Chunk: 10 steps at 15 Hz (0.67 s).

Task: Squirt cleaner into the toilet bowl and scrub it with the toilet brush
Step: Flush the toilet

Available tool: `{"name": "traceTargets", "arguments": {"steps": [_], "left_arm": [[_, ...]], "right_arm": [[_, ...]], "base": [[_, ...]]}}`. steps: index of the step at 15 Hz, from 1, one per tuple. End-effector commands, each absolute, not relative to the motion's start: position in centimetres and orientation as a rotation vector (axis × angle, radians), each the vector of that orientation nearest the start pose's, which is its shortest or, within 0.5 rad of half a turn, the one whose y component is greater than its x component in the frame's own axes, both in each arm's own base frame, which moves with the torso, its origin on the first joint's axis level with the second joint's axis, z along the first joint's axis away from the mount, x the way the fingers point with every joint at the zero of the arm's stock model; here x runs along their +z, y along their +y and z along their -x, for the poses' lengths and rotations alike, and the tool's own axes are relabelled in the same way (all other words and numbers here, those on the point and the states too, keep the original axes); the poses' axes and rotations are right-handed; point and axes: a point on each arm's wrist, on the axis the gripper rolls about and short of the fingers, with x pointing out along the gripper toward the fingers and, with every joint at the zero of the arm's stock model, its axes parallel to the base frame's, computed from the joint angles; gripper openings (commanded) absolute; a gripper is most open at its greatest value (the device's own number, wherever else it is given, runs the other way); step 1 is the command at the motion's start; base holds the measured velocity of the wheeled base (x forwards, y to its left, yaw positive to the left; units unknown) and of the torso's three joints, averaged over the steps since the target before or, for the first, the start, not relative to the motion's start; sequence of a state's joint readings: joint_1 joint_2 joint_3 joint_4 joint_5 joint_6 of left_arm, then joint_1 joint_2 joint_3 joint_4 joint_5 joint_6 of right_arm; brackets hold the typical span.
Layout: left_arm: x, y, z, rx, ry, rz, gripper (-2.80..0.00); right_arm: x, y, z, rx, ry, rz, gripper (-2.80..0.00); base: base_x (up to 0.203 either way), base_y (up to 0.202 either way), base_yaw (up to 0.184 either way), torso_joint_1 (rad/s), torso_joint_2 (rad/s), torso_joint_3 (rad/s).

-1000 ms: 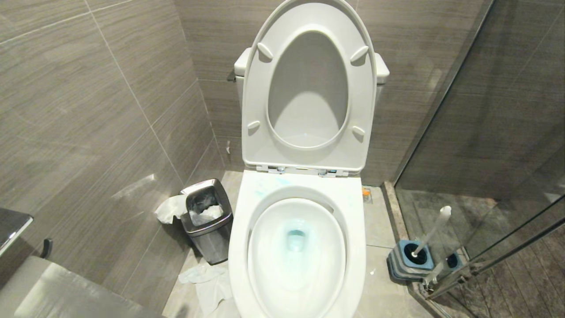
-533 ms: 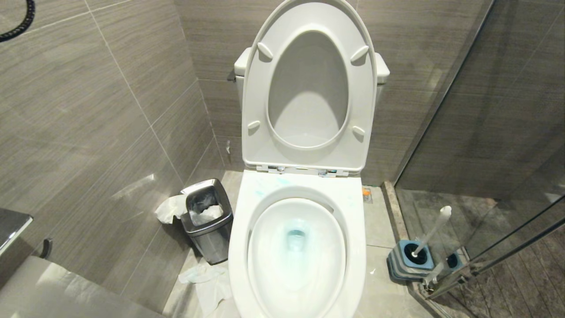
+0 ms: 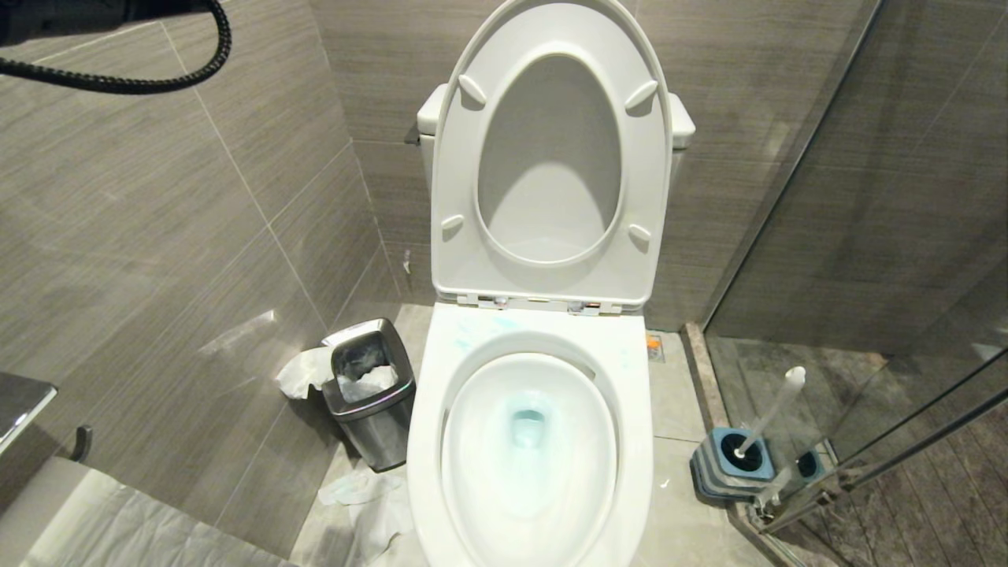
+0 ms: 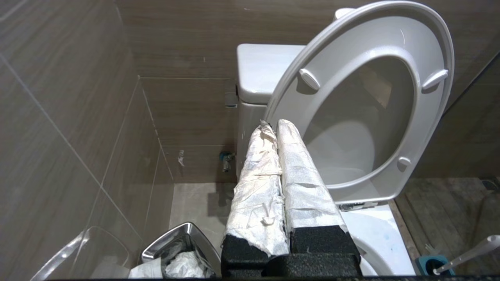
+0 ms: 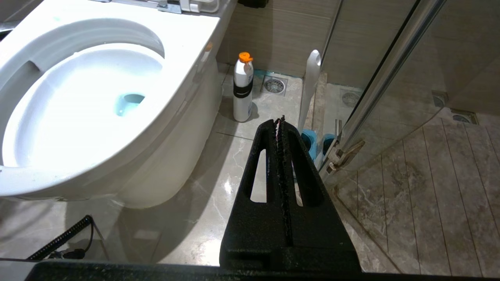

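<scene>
The white toilet bowl stands open, seat and lid raised against the tank. Cleaner shows as turquoise-tinted water in the drain and faint smears on the back rim. The toilet brush leans in its blue-topped holder on the floor right of the bowl. Neither gripper is in the head view. My left gripper, its fingers wrapped in white paper, is shut on nothing, raised left of the bowl and pointing at the tank. My right gripper is shut and empty, raised short of the bowl, pointing toward the brush.
A steel waste bin full of paper stands left of the toilet, with tissue on the floor. A white bottle with an orange cap stands by the bowl. A glass shower partition closes the right side. A black cable hangs top left.
A black coiled cable has swung into the head view's top left corner and reached further in. The toilet, bin and brush have not moved.
</scene>
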<state>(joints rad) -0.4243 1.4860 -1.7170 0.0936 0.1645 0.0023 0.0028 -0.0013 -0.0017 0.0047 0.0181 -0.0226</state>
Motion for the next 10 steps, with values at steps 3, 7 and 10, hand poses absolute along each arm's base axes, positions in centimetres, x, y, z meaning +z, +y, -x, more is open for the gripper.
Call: {"name": "traceTargets", "arguments": {"steps": [3, 7, 10], "left_arm": [[42.2, -10.4, -22.8, -0.277, -0.112, 0.025, -2.80], [41.5, -11.6, -23.8, -0.296, -0.084, 0.022, -2.80], [41.2, -11.7, -24.1, -0.296, -0.074, 0.024, -2.80]], "right_arm": [[7.5, 0.0, 2.3, 0.022, 0.003, 0.023, -2.80], [7.5, 0.0, 2.3, 0.022, 0.003, 0.023, -2.80], [7.5, 0.0, 2.3, 0.022, 0.003, 0.023, -2.80]], "base": [[0.000, 0.000, 0.000, 0.000, 0.00, 0.000], [0.000, 0.000, 0.000, 0.000, 0.00, 0.000], [0.000, 0.000, 0.000, 0.000, 0.00, 0.000]]}}
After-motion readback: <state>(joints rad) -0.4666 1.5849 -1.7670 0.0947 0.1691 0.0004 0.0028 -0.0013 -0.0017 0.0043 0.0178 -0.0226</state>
